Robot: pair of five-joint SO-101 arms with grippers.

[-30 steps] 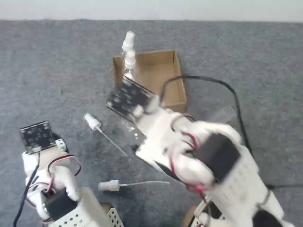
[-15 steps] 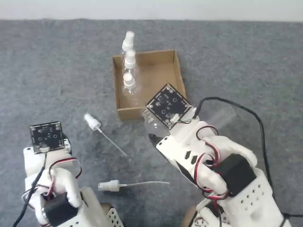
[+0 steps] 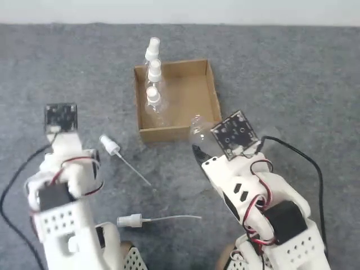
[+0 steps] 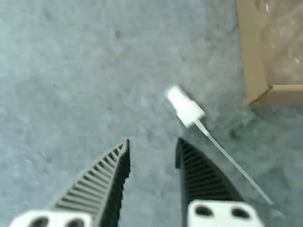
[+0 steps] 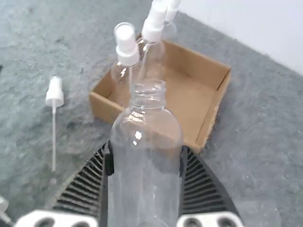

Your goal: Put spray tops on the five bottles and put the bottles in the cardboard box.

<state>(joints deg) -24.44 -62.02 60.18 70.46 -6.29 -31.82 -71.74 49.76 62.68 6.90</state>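
My right tool has moved to the box's front right corner, clamped on an uncapped bottle. My left tool, jaws apart, has advanced so a spray top lies just ahead: capping next.

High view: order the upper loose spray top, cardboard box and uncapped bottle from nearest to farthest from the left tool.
1. Upper loose spray top, just right of the left tool.
2. Cardboard box, farther right.
3. Uncapped bottle, by the box's front right corner, in the right tool.
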